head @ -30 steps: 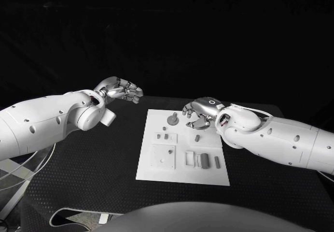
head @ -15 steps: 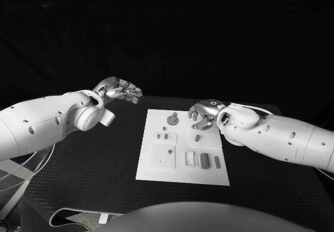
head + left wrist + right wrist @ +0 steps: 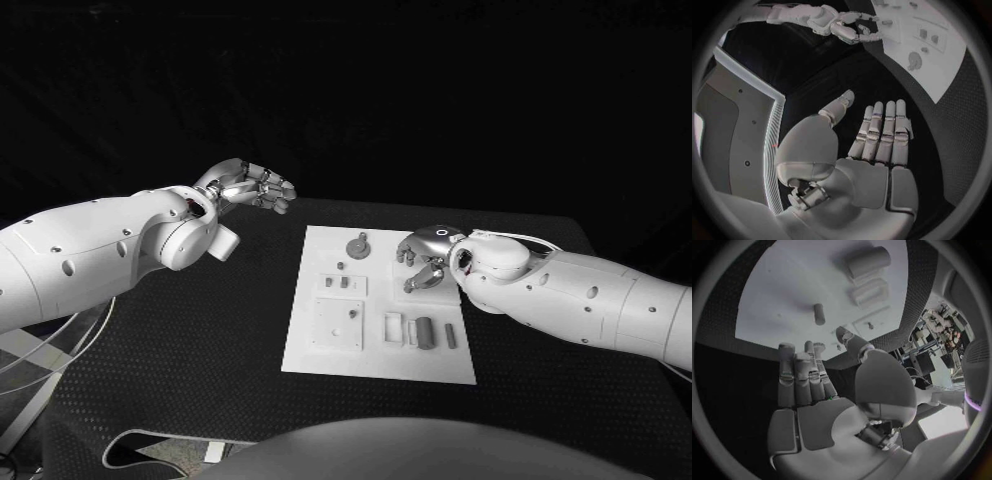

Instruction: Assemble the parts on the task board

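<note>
The white task board lies in the middle of the black table, with grey parts on it. A round knob stands near its far edge, and a short peg lies right of centre. My right hand hovers over the board's far right part, just beyond that peg, fingers pointing down and holding nothing. In the right wrist view its fingers are stretched out and empty, with the peg ahead of them. My left hand is raised left of the board with nothing in its palm.
A slotted block and a square plate sit on the board's left half. A cylinder, a small bar and two white open trays lie near its front right. Black table surrounds the board.
My right hand has moved nearer the robot and lower over the board, toward the short peg. The left arm and the parts have stayed where they were.
</note>
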